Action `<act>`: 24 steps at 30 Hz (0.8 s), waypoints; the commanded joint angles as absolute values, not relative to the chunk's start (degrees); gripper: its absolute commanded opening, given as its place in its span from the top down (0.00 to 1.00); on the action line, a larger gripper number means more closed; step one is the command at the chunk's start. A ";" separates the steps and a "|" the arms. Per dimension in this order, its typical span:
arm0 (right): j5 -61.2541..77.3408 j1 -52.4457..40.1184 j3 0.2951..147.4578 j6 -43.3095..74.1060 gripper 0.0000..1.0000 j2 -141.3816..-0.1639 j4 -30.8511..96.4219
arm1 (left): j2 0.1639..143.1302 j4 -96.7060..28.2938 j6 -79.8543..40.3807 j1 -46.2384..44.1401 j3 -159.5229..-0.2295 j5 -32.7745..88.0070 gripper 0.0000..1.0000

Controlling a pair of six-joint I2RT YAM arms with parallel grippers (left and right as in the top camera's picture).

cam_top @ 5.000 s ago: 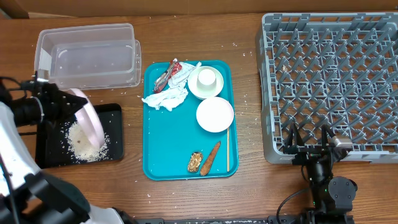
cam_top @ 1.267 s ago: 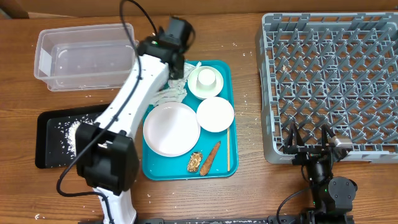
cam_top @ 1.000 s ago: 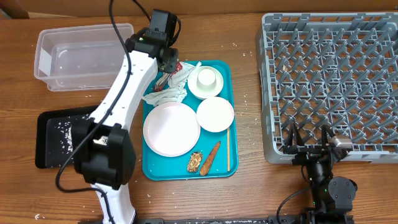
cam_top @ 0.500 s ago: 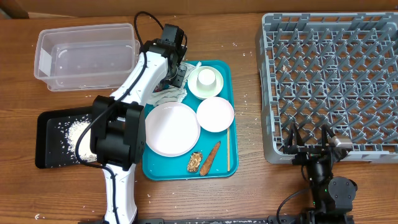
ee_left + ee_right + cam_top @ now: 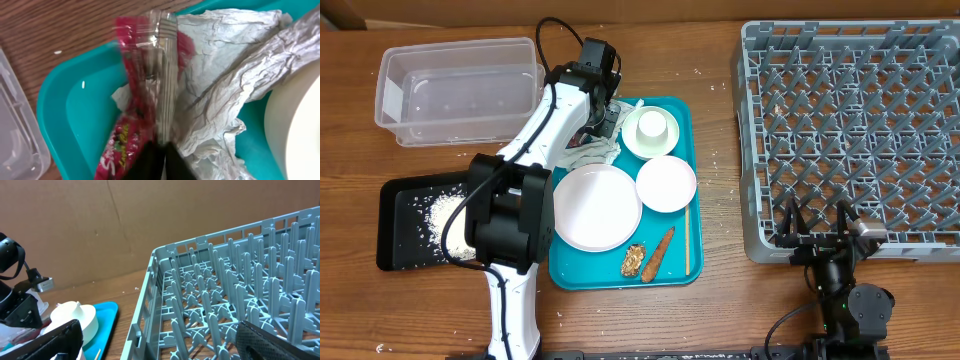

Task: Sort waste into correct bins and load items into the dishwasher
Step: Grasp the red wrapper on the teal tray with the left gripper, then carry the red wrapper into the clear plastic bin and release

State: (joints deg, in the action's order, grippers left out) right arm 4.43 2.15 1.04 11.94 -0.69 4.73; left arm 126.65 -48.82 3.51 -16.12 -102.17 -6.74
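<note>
In the left wrist view my left gripper (image 5: 160, 161) is shut on the silver end of the red-and-silver wrapper (image 5: 145, 95), which lies on crumpled white napkins (image 5: 225, 70). Overhead, the left gripper (image 5: 604, 116) sits over the teal tray's (image 5: 566, 272) top left corner, beside the white cup (image 5: 651, 127). A large plate (image 5: 597, 207), a smaller plate (image 5: 666, 184), the carrot-like stick (image 5: 660, 252) and the brown lump (image 5: 634, 260) also lie on that tray. My right gripper (image 5: 816, 236) stands open at the grey dish rack's (image 5: 850, 120) front edge.
The clear tub (image 5: 460, 90) stands at the back left. In front of it is the black tray (image 5: 400, 230), holding white crumbs (image 5: 445, 215). A thin wooden stick (image 5: 686, 238) lies along the teal tray's right side. Crumbs dot the wooden table.
The left arm swung right from the tub side to the tray corner, and its fingers have closed on the wrapper. The right arm has stayed still.
</note>
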 commanded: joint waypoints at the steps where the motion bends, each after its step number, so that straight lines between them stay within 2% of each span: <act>1: 3.97 2.00 0.47 11.73 0.00 -0.16 4.54 | 126.69 -49.21 1.13 -16.10 -103.61 -9.65 0.96; 9: 3.97 2.00 0.47 11.73 0.00 -0.16 4.54 | 121.21 -55.09 -5.43 -16.01 -112.49 -10.20 0.96; 14: 3.97 2.00 0.47 11.73 0.00 -0.16 4.54 | 115.18 -53.28 -8.19 -14.59 -117.51 -16.27 0.96; 19: 3.97 2.00 0.47 11.75 0.00 -0.16 4.54 | 111.72 -49.10 -9.37 -10.63 -117.82 -21.74 0.96; 24: 3.97 2.00 0.47 11.73 0.00 -0.16 4.54 | 112.95 -48.10 -10.63 -4.38 -117.71 -22.00 0.96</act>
